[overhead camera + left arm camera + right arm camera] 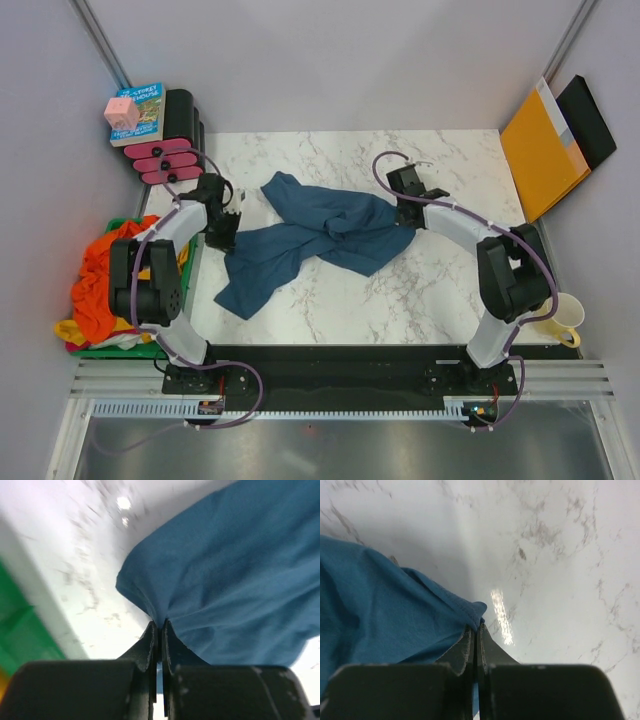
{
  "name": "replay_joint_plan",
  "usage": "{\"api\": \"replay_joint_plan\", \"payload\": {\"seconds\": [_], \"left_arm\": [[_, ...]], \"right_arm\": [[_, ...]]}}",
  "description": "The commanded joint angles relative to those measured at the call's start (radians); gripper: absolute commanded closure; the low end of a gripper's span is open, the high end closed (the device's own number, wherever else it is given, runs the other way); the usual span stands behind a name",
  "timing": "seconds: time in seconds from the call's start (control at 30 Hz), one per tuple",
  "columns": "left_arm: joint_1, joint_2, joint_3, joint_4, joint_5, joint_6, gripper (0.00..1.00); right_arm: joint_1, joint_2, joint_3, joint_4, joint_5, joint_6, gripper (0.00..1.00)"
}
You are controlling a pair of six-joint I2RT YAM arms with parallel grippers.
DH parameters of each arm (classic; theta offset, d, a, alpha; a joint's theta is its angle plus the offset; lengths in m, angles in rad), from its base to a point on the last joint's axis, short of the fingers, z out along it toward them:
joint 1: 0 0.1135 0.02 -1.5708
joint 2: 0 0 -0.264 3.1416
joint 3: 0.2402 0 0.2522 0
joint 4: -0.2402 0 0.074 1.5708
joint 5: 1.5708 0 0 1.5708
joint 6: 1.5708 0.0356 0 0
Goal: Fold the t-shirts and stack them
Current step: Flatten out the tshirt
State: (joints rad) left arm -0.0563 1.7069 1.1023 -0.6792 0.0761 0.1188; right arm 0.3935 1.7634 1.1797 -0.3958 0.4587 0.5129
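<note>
looks like the opening step: getting the dark teal t-shirt (320,235) spread flat before any fold. lying crumpled and twisted across the middle of the marble bench (430,290), nowhere near folded. gripped at both ends: on the left by the left pincer (160,626), clenched on a bunched edge of the cloth; on the right by the right pincer (476,628), clenched on a thin corner low over the bench top. heaped off the bench's left side, in a green bin (196,265), the orange t-shirt (100,265) and the mustard one (72,330), not yet folded. next, probably: lift and draw both ends apart evenly, without losing that slim right-hand corner, then lay down smooth.
</note>
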Motion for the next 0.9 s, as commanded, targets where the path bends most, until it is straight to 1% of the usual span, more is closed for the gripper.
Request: {"api": "replay_joint_plan", "payload": {"seconds": [0.0, 0.03, 0.07, 0.1, 0.13, 0.17, 0.2, 0.27, 0.3, 0.37, 0.47, 0.6, 0.63, 0.67, 0.7, 0.73, 0.77, 0.87], "left_arm": [[0.015, -0.171, 0.242, 0.020, -0.047, 0.036, 0.98], [0.029, -0.174, 0.304, -0.017, -0.042, 0.038, 0.98], [0.033, -0.173, 0.371, -0.037, -0.038, 0.036, 0.98], [0.041, -0.149, 0.516, -0.063, -0.030, 0.030, 0.98], [0.053, -0.135, 0.592, -0.110, -0.021, 0.019, 0.98], [0.055, -0.112, 0.666, -0.140, -0.010, 0.013, 0.98], [0.055, -0.075, 0.803, -0.160, -0.009, 0.006, 0.98], [0.055, -0.046, 0.916, -0.204, -0.001, -0.001, 0.98], [0.053, -0.037, 0.997, -0.212, 0.005, -0.005, 0.98], [0.055, -0.024, 1.050, -0.226, 0.011, -0.008, 0.98], [0.055, -0.042, 1.016, -0.223, 0.030, -0.010, 0.98], [0.055, -0.070, 0.819, -0.209, 0.048, -0.021, 0.98], [0.055, -0.091, 0.774, -0.194, 0.056, -0.021, 0.98], [0.055, -0.148, 0.725, -0.171, 0.062, -0.021, 0.98], [0.055, -0.189, 0.629, -0.146, 0.074, -0.018, 0.98], [0.055, -0.229, 0.586, -0.091, 0.077, -0.018, 0.98], [0.053, -0.306, 0.527, -0.077, 0.079, -0.015, 0.98], [0.055, -0.398, 0.495, -0.045, 0.085, -0.018, 0.98]], "right_arm": [[-0.082, -0.099, 0.205, -0.060, 0.028, -0.021, 1.00], [-0.140, -0.107, 0.303, -0.093, 0.011, -0.010, 1.00], [-0.166, -0.122, 0.351, -0.106, -0.012, 0.002, 1.00], [-0.188, -0.133, 0.391, -0.113, -0.015, 0.019, 1.00], [-0.206, -0.143, 0.452, -0.115, -0.012, 0.019, 1.00], [-0.209, -0.163, 0.475, -0.115, 0.010, 0.016, 1.00], [-0.206, -0.173, 0.495, -0.115, 0.014, 0.007, 1.00], [-0.208, -0.194, 0.538, -0.118, 0.015, -0.002, 1.00], [-0.208, -0.205, 0.541, -0.118, 0.015, -0.004, 1.00], [-0.208, -0.240, 0.529, -0.118, 0.011, -0.011, 1.00], [-0.208, -0.289, 0.465, -0.114, 0.009, -0.017, 1.00], [-0.208, -0.367, 0.328, -0.109, 0.006, -0.022, 1.00], [-0.203, -0.392, 0.267, -0.097, 0.006, -0.027, 1.00], [-0.202, -0.441, 0.238, -0.089, 0.011, -0.040, 1.00], [-0.197, -0.464, 0.197, -0.087, 0.012, -0.047, 1.00], [-0.191, -0.488, 0.183, -0.087, 0.017, -0.056, 1.00], [-0.185, -0.534, 0.173, -0.089, 0.026, -0.066, 1.00], [-0.174, -0.603, 0.175, -0.100, 0.055, -0.102, 1.00]]}}
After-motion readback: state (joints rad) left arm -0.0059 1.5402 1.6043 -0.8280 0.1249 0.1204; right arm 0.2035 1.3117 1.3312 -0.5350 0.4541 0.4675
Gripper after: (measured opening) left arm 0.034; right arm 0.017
